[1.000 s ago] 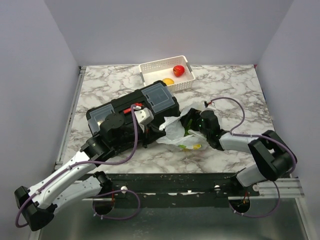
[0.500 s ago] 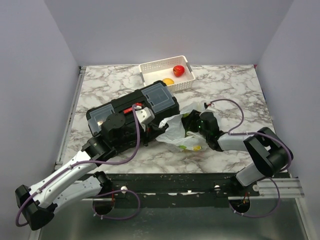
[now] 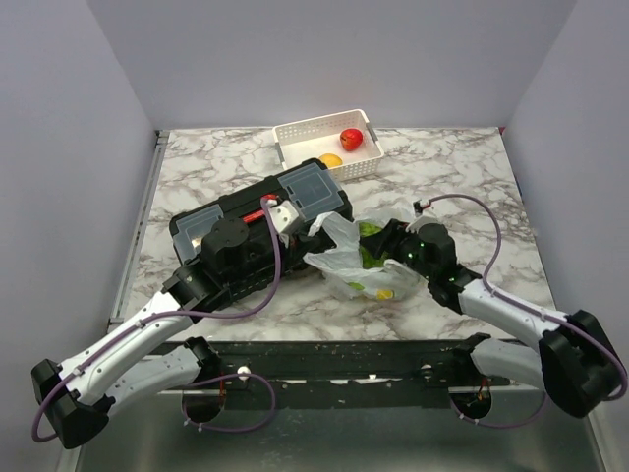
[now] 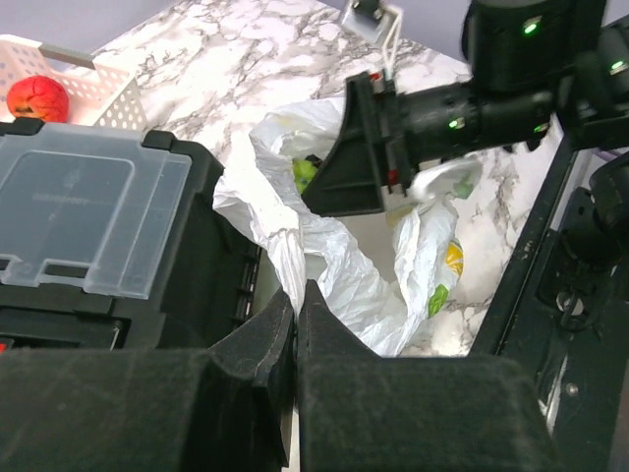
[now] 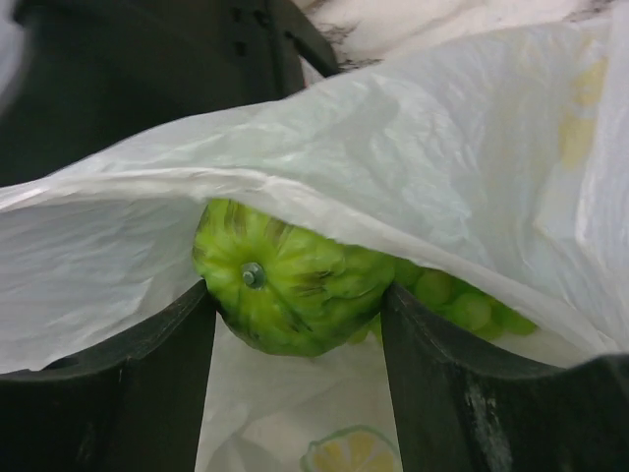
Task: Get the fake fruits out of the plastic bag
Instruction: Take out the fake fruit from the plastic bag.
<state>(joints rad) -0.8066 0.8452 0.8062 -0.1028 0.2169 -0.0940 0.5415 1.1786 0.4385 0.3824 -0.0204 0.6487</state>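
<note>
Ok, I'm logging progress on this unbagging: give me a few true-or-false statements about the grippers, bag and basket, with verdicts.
1. The left gripper pinches the bag. True.
2. The right gripper is empty. False: a green fruit sits between its fingers, under the bag's plastic.
3. The basket holds a red fruit. True.
4. The bag lies in the basket. False: it lies on the table, beside the toolbox.
</note>
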